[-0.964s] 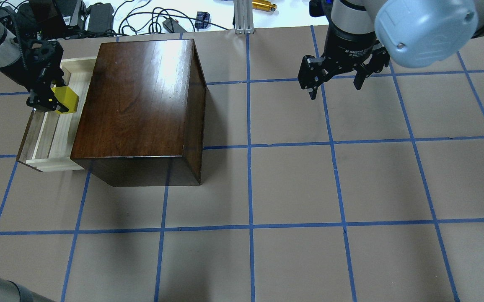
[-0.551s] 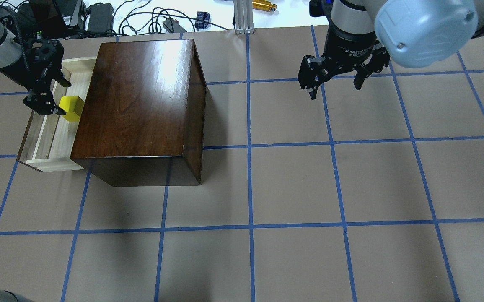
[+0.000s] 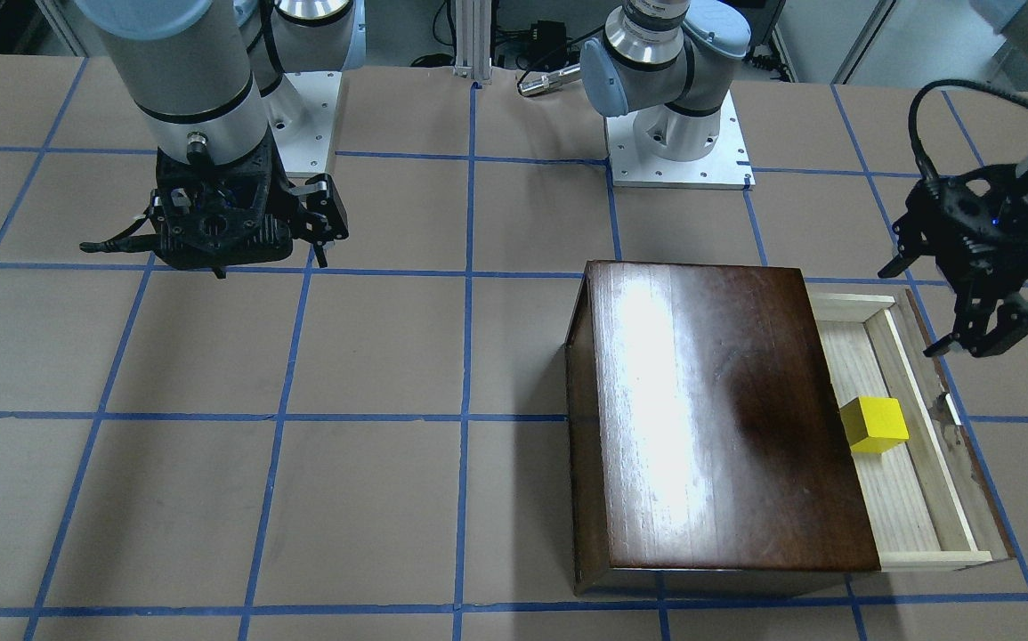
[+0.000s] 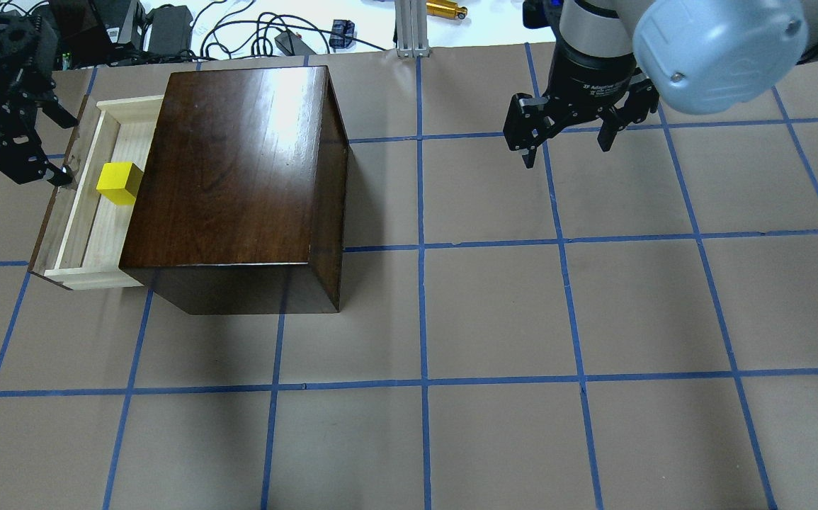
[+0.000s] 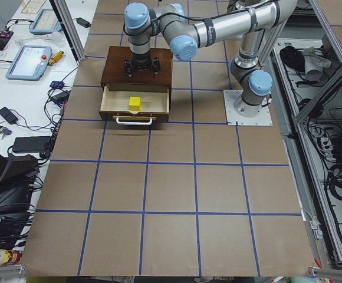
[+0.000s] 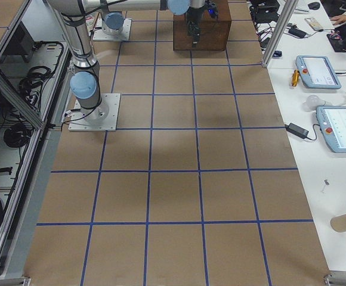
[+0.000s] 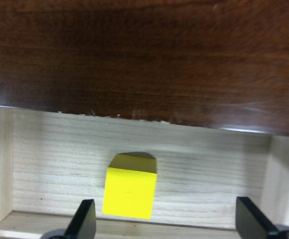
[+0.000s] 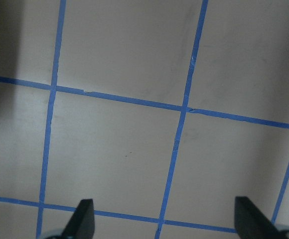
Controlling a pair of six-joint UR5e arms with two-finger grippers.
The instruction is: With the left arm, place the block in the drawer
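One drawer (image 4: pixel 97 241) stands open above the blue-taped table (image 4: pixel 493 312) (cables (image 4: pixel 235 32) beyond).

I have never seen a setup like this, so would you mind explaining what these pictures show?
These are two robot arms at a brown table marked with blue tape; each ends in a black two-fingered gripper. The pictures show one moment from several cameras: one overhead, one facing the robot, one at each table end, one on each wrist. On the table stands a dark wooden box with its drawer pulled out. A small yellow block lies in the drawer, close to the box; nothing holds it. The left gripper hangs open and empty above the drawer, its wrist camera looking down at the block. The right gripper hangs open and empty over the table, away from the box.
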